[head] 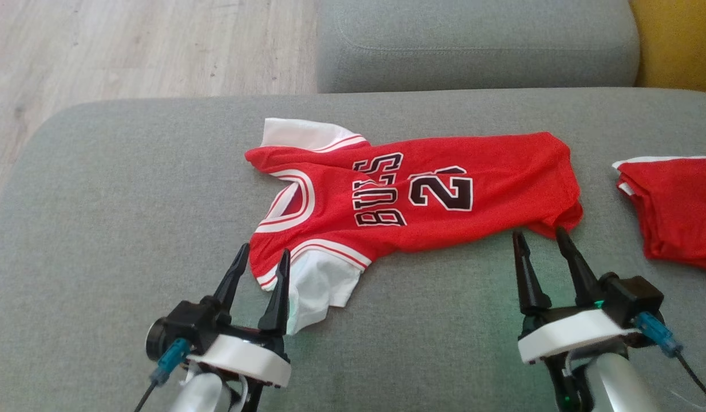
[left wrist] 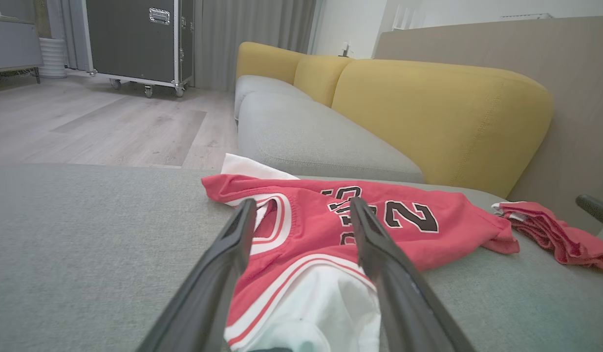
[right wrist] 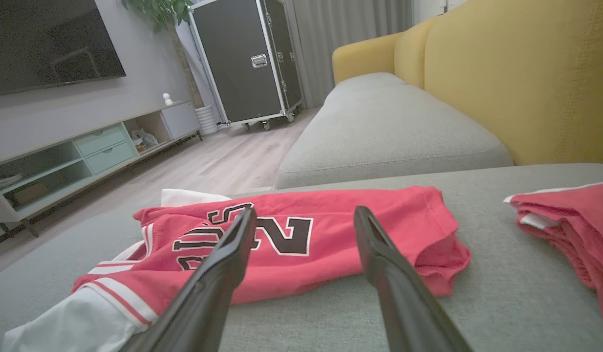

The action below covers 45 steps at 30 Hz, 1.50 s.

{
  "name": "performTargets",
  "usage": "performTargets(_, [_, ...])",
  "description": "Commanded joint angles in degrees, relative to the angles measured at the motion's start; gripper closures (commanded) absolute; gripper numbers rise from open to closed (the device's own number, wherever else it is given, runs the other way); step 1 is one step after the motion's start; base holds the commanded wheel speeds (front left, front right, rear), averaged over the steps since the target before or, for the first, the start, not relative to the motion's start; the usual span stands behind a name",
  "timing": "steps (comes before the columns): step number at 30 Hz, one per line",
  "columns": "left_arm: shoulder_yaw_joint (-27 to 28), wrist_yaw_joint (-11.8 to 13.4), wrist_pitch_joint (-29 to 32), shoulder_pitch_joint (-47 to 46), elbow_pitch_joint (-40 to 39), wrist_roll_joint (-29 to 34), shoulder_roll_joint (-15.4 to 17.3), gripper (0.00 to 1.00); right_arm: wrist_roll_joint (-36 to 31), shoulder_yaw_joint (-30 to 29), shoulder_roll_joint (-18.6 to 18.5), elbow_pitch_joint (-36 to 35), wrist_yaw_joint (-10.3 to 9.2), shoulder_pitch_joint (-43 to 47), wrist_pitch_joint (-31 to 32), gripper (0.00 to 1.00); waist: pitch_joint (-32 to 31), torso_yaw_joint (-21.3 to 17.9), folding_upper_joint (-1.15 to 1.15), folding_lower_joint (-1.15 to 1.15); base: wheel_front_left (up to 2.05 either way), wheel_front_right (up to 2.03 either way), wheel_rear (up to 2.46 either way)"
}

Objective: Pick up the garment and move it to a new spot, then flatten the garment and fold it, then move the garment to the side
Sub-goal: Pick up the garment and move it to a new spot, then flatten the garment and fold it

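red jersey [head: 421,189] spread face up across the middle of the grey seat cushion [head: 130,200], hem corner rumpled. left tool [head: 265,250] spread wide, straddling the white sleeve [head: 321,283] at the cushion's near side, pinching nothing. right tool [head: 539,232] spread too, tips just beside the hem corner, gripping nothing. likely troubles from here: closing on the top layer only and peeling front from back; nipping cushion fabric along with the cloth; lifting unevenly and bunching the lettering; carrying too far toward the cushion's right end and landing on the second red garment [head: 679,206] lying there.
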Motion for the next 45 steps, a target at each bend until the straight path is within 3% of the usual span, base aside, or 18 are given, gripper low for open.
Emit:
performTargets(1, [2.6, -0.3, -0.5, -2.9, -1.7, 0.6, -0.1, 0.00, -0.4, 0.7, -0.1, -1.2, -0.05, -2.1, -0.4, 0.00, 0.3, -0.3, 0.00, 0.00, 0.00, 0.00, 0.00])
performTargets(5, [2.9, -0.8, -0.5, -3.4, -1.4, 1.3, -0.8, 0.00, -2.8, -2.1, -0.1, 2.7, -0.05, -3.6, -0.4, 0.00, 1.5, -0.7, 0.00, 0.00, 0.00, 0.00, 0.00])
performTargets(20, [2.3, -2.0, -0.5, -6.3, -0.2, 1.8, -2.0, 0.00, -11.3, -18.8, -0.1, 30.9, -0.05, -20.9, 5.0, 0.00, 6.6, 2.2, 0.00, 0.00, 0.00, 0.00, 0.00])
performTargets(27, [2.0, -2.2, -0.5, -6.7, -0.3, 1.4, -2.1, 0.00, -15.5, -22.2, -0.1, 38.6, -0.05, -26.4, 2.7, 0.00, 7.6, 3.0, 0.00, 0.00, 0.00, 0.00, 0.00])
performTargets(28, [2.1, -2.2, -0.5, -6.7, -0.3, 1.4, -2.1, 0.00, -15.9, -22.4, -0.1, 39.4, -0.05, -26.9, 2.2, 0.37, 7.6, 2.9, 0.00, 0.00, 0.00, 0.00, 0.00])
performTargets(29, [2.2, -2.1, -0.5, -6.7, -0.3, 1.3, -2.1, 0.00, -16.2, -22.5, -0.1, 40.0, -0.05, -27.4, 1.8, 1.00, 7.6, 2.7, 0.00, 0.00, 0.00, 0.00, 0.00])
performTargets(37, [3.5, -1.8, -0.5, -5.8, -0.3, 1.4, -2.1, 0.00, -16.1, -21.6, -0.1, 42.2, -0.05, -27.9, -0.1, 1.00, 5.6, -0.1, 0.00, 0.00, 0.00, 0.00, 0.00])
performTargets(45, [4.7, -1.6, -0.5, -3.3, -1.0, 0.8, -2.1, 0.00, -10.3, -15.5, -0.1, 38.6, -0.05, -23.4, -0.3, 1.00, 0.9, -5.4, 0.00, 0.00, 0.00, 0.00, 0.00])
